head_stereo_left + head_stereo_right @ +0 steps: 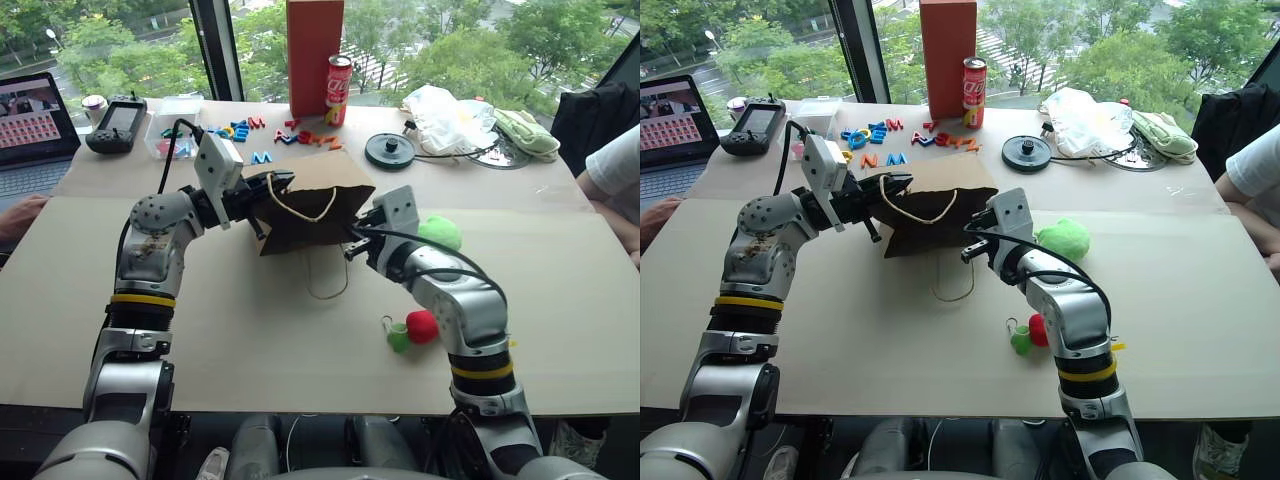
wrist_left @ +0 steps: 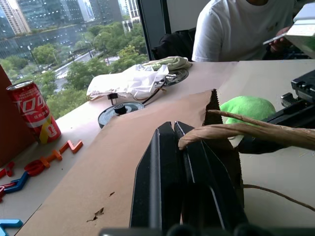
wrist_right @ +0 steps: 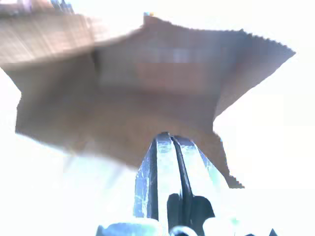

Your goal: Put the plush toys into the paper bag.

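The brown paper bag [image 1: 310,215] lies mid-table with its mouth pulled open between my two grippers. My left gripper [image 1: 275,183] is shut on the bag's rim by a loop handle [image 2: 256,132]. My right gripper [image 1: 352,247] is shut on the rim on the bag's other side; the right wrist view looks into the open mouth [image 3: 138,83]. The round green plush toy [image 1: 440,232] rests just right of my right gripper. The red chili toy [image 1: 421,326], with its green cap and key ring, lies nearer the front edge.
At the back stand a tall red box [image 1: 314,50] and a cola can [image 1: 338,88], with colourful letters [image 1: 250,130], a black disc [image 1: 390,150], a white plastic bag [image 1: 450,112] and a pale cloth [image 1: 525,130]. A laptop [image 1: 35,120] sits far left. A person's arm [image 1: 610,175] rests at the right edge.
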